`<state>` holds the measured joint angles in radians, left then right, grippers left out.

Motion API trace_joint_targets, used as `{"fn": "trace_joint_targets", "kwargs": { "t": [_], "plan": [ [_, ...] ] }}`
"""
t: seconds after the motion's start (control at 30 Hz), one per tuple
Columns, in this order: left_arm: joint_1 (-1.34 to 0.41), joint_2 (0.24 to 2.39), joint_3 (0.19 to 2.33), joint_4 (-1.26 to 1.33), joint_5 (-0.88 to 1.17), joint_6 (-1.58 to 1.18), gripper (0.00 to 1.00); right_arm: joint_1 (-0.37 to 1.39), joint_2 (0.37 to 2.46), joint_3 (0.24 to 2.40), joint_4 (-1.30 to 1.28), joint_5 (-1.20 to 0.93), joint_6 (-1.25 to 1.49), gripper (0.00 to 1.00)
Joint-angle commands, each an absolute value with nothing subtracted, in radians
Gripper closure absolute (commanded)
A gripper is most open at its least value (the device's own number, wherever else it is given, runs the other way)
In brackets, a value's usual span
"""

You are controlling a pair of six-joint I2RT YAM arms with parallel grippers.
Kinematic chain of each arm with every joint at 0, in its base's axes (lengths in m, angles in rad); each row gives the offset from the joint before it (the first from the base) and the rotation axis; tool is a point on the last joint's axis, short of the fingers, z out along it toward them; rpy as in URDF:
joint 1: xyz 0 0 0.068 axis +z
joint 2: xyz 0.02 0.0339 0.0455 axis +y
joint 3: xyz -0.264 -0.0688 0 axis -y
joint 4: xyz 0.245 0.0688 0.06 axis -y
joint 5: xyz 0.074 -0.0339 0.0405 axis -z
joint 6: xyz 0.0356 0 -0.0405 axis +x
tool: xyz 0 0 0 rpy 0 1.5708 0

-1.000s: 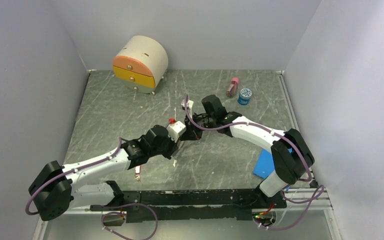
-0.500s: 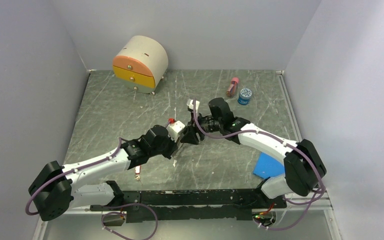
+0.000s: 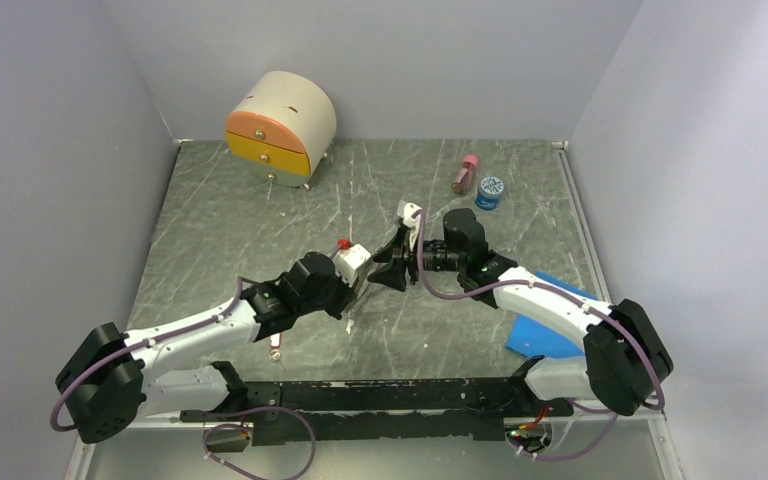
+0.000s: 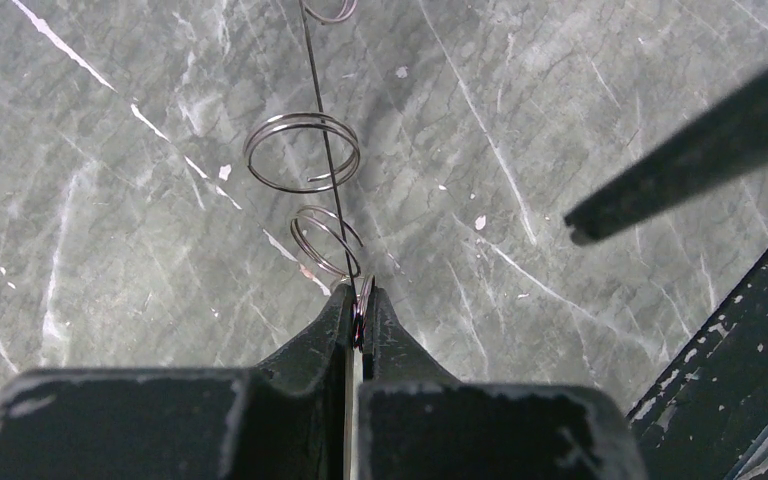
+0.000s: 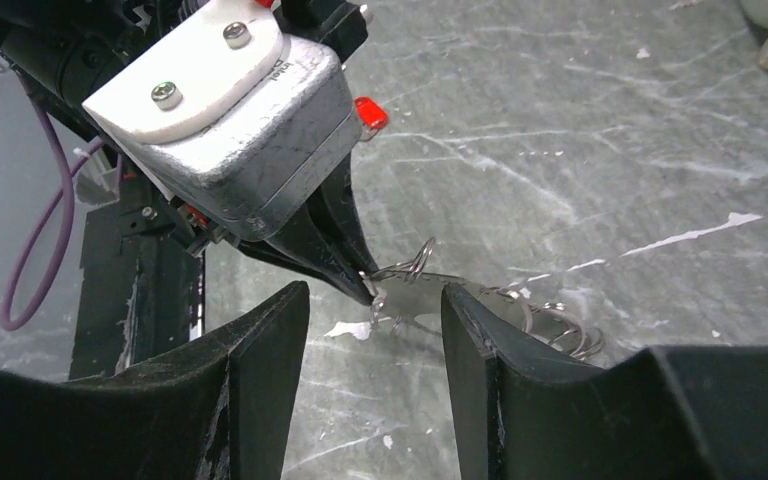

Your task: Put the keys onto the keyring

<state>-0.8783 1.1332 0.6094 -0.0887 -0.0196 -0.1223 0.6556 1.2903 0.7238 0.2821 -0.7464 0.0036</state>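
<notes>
Left jaws pinch the keyring [image 4: 321, 100] edge-on, running straight ahead; right jaws parted.

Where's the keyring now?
The keyring is pinched in the shut left gripper near the middle of the table; in the left wrist view its wire runs up from the grip, the open right gripper close on its right.

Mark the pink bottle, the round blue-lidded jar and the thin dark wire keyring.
pink bottle [image 3: 464, 177], top view, mid body
round blue-lidded jar [image 3: 490, 188], top view, lid
thin dark wire keyring [image 4: 327, 150], left wrist view, wire
</notes>
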Motion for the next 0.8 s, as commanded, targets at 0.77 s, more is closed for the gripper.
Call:
{"fn": "trace_joint_targets", "kwargs": {
  "t": [0.77],
  "plan": [
    [-0.879, 1.071, 0.587, 0.035, 0.026, -0.025, 0.97, 0.722, 1.347, 0.776, 0.278, -0.676, -0.239, 0.47]
  ]
}}
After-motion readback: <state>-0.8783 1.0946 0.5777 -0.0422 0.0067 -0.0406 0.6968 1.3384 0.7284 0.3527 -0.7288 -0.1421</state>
